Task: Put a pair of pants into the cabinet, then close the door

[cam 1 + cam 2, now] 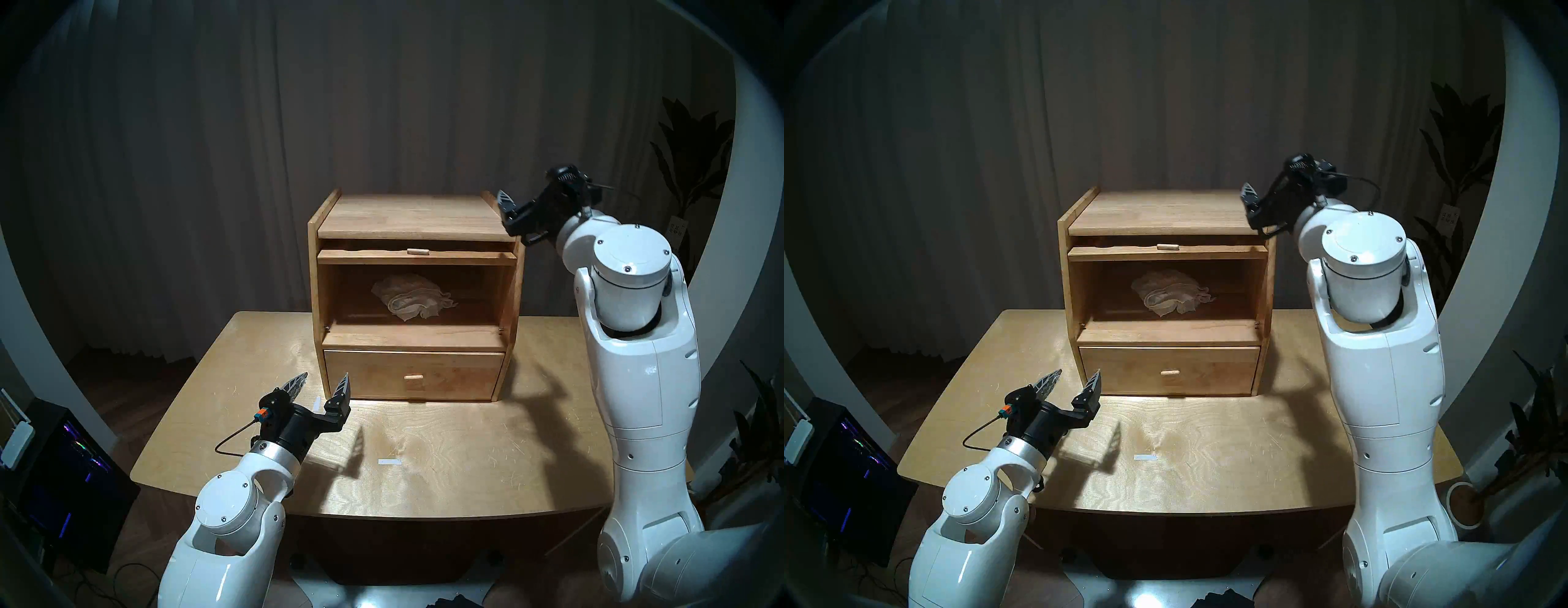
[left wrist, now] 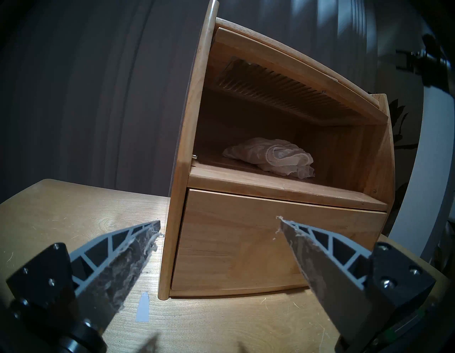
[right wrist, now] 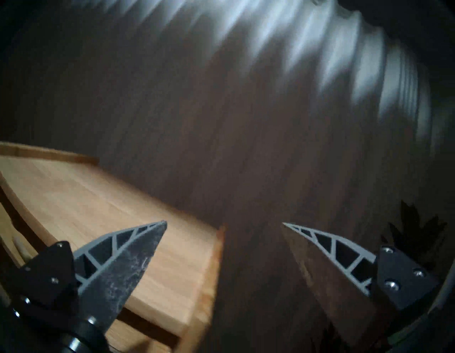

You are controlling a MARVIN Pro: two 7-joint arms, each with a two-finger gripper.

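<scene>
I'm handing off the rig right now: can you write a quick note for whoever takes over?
Left gripper: open, empty, low over the table by the cabinet's front-left corner.
Right gripper: open, empty, moving in free air near the cabinet's top right.
Pair of pants: lying in the upper compartment. Done.
Door: flipped up and slid in under the top, knob showing.
Drawer: shut.
Left: pull the door out and down to close it.

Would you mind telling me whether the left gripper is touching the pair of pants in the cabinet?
Apart. The left wrist view shows the left gripper open over the table, with the pair of pants lying alone inside the cabinet.
</scene>
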